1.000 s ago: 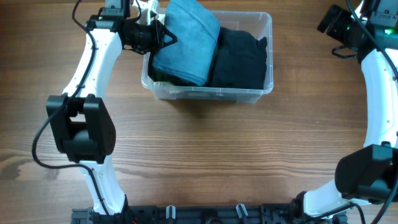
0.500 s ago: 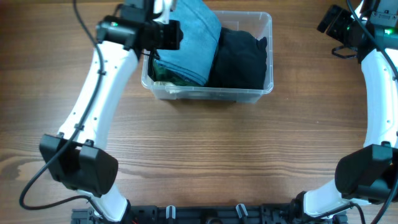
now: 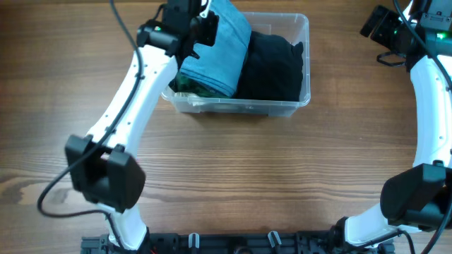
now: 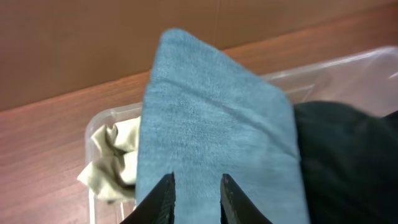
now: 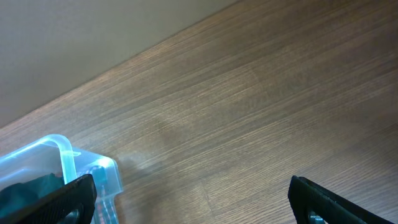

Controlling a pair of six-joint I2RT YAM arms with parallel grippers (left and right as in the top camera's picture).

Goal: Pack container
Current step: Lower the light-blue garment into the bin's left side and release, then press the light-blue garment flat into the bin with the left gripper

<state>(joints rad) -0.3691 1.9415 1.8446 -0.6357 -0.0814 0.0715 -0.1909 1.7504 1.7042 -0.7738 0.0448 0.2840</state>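
The clear plastic container (image 3: 282, 107) stands at the table's far middle. A folded blue towel (image 3: 215, 60) lies tilted in its left half, rising over the rim. A black garment (image 3: 272, 67) fills the right half. My left gripper (image 3: 205, 25) hovers over the towel's far end. In the left wrist view the left gripper (image 4: 198, 186) has its jaws a narrow gap apart, with only the blue towel (image 4: 211, 124) showing beyond them. My right gripper (image 3: 376, 39) is at the far right, away from the container. In the right wrist view the right gripper (image 5: 193, 193) stands wide open and empty over bare wood.
A beige cloth (image 4: 112, 162) is bunched in the container's left corner beside the towel. A green garment (image 3: 187, 85) peeks out below the towel. The container's corner (image 5: 62, 155) shows at the lower left of the right wrist view. Wooden table (image 3: 233, 176) lies in front.
My left arm has swung right and farther back, bringing its gripper from the container's left side to above the towel. The right arm has not moved.
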